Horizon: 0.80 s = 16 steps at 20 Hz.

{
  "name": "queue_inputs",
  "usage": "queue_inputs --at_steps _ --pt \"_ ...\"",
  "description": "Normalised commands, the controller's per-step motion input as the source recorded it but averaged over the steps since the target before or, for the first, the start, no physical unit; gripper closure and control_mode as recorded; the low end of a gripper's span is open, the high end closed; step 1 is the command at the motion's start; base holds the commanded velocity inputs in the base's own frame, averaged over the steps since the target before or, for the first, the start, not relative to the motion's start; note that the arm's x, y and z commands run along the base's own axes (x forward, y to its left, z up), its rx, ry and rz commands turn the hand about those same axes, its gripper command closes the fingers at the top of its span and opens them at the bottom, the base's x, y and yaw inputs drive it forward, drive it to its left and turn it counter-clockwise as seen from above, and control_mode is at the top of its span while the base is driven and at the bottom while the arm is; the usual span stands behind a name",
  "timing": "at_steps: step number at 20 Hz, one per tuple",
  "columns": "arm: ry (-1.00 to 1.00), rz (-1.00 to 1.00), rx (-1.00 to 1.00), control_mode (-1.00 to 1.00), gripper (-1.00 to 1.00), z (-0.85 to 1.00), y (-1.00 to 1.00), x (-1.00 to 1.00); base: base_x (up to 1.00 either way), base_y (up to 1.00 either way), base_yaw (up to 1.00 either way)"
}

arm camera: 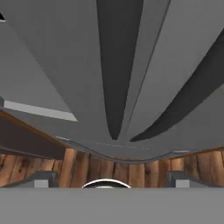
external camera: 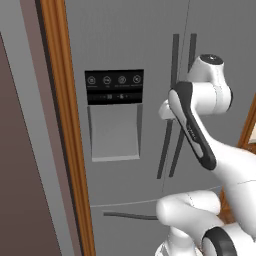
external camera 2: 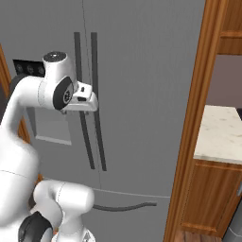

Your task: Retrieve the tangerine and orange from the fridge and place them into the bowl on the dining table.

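The grey fridge point(external camera: 125, 40) point(external camera 2: 142, 71) stands right in front of me with both upper doors shut. Its two long dark handles point(external camera: 175, 55) point(external camera 2: 93, 52) run down the middle seam. My gripper point(external camera 2: 94, 103) point(external camera: 164, 111) hangs just in front of the left handle at mid height. In the hand view the gripper point(arm camera: 111, 180) is open, its fingertips point(arm camera: 41, 179) wide apart with nothing between them. That view looks down along the two handles point(arm camera: 118, 65). The tangerine and orange are hidden behind the shut doors. The bowl and dining table are out of view.
The black control panel point(external camera: 114, 86) and recessed dispenser point(external camera: 114, 132) sit on the left door. A curved drawer handle point(external camera 2: 123, 207) runs below. Wooden side panels point(external camera: 65, 125) point(external camera 2: 194, 118) frame the fridge. A stone-topped counter point(external camera 2: 220, 132) on wooden cabinets stands to the right.
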Motion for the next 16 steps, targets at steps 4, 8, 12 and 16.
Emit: queue_inputs --at_steps 4,8,12,16 --pt "-0.34 0.00 0.00 -1.00 -1.00 0.00 -0.34 -0.74 0.00 0.00 0.00" --pt "-0.33 0.00 0.00 -1.00 -1.00 -0.12 -0.21 -0.58 0.00 0.00 0.00" --pt "-0.27 0.00 0.00 -1.00 -1.00 -0.21 -0.04 -0.47 0.00 0.00 0.00" --pt "-0.24 0.00 0.00 -1.00 -1.00 -0.27 0.00 -0.37 0.00 0.00 0.00"
